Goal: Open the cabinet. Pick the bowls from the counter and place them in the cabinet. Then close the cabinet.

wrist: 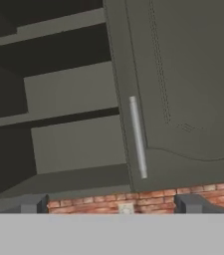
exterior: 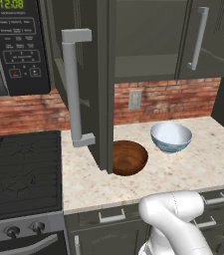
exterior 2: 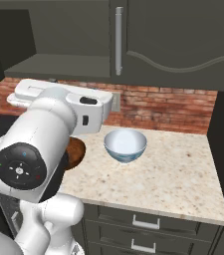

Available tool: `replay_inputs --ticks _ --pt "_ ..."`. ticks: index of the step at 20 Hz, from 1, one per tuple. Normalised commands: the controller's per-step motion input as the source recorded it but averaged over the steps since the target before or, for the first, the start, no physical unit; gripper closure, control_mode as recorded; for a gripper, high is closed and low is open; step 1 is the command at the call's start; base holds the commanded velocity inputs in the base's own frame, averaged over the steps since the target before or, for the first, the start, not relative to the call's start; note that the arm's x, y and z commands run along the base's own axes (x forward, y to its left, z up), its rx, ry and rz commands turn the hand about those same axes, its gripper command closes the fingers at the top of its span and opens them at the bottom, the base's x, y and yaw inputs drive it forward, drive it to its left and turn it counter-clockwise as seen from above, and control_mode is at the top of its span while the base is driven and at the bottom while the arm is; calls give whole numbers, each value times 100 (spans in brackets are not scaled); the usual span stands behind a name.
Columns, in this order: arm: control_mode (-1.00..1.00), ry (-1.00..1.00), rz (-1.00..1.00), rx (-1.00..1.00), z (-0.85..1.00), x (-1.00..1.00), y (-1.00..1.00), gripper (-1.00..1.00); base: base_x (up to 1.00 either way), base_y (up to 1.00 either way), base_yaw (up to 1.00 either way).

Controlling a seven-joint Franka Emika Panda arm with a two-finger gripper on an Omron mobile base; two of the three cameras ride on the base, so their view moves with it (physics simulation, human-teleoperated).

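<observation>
A dark grey-green wall cabinet (exterior: 148, 45) hangs above a beige speckled counter (exterior: 193, 164). Its left door (exterior: 96, 84) stands swung out toward the room, long grey bar handle (exterior: 73, 89) facing forward; the right door (exterior 2: 178, 35) is closed. Bare shelves (wrist: 68, 94) show inside. Both bowls sit on the counter: the brown wooden bowl (exterior: 129, 157) partly behind the open door's edge, the white bowl (exterior: 171, 138) just beside it to the right. The gripper (wrist: 111, 204) is raised, facing the cabinet, fingers spread wide with nothing between them.
</observation>
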Motion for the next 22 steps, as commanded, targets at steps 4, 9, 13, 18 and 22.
replay_inputs --ticks 4,9,13,18,22 --pt "-100 3 0 0 0 85 -10 -100 0 0 0" --pt "-100 2 0 0 0 93 -2 -100 0 0 0" --pt "-100 7 0 0 0 93 -11 -100 0 0 0" --pt "-100 9 2 2 0 97 -43 -100 0 0 0" --pt "-100 6 3 1 0 77 -37 -100 0 0 0"
